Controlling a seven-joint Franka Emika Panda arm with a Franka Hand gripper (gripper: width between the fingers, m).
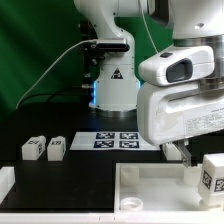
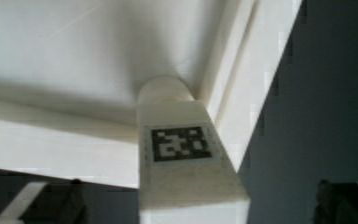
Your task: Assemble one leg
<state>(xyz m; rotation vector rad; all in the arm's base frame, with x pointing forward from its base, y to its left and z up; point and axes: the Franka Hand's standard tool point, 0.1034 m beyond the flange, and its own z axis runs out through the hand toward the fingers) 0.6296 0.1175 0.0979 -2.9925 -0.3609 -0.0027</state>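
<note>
A white leg with a black-and-white tag stands upright at a corner of the large white panel. In the exterior view this leg is at the panel's right end. My gripper is open. Its dark fingers stand on either side of the leg with a gap on each side. In the exterior view the gripper hangs just above and beside that leg. Two more legs lie on the black table at the exterior view's left.
The marker board lies behind the panel, in front of the robot base. A cable runs over the table at the back left. A green backdrop closes the rear.
</note>
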